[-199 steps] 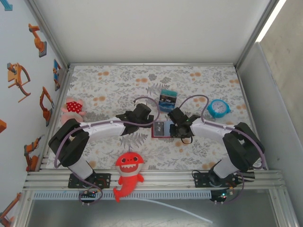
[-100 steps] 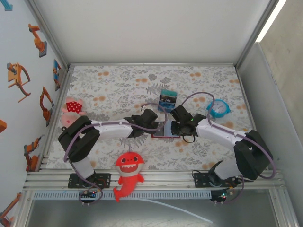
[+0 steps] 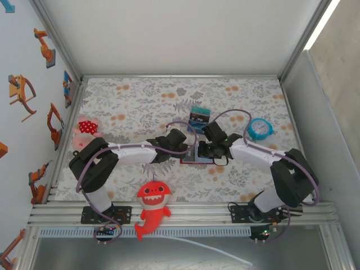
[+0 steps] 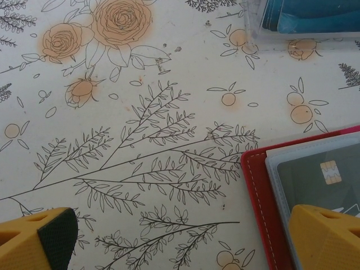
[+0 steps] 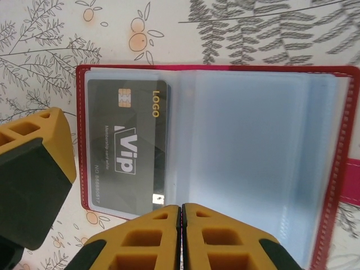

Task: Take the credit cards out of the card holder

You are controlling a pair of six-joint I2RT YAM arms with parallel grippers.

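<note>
Both arms have closed in over the last second. The left one has come down lower beside the card holder (image 5: 253,152), and the right one has edged in over it while its jaws drew together.

The card holder lies open and flat, sleeves up, directly between the two sets of jaws. The left jaws are spread wide and low, with one finger (image 4: 36,239) above bare counter and the other hanging over the holder's red edge. I read that as a brace, there to pin the cover so it neither slides nor folds when a card is pulled. I cannot tell whether it is pressing down yet.

The right jaws are pressed together at the holder's near edge, just beside the corner of the credit card (image 5: 126,149). It is a dark grey card with a chip, seated in the clear sleeve on the side toward the left jaws. I cannot tell whether a lip of sleeve is caught between them. The card sits fully in its pocket, so I judge nothing is out yet.

Ahead of the left jaws, well apart from the holder, sits the clear box (image 4: 306,14).
</note>
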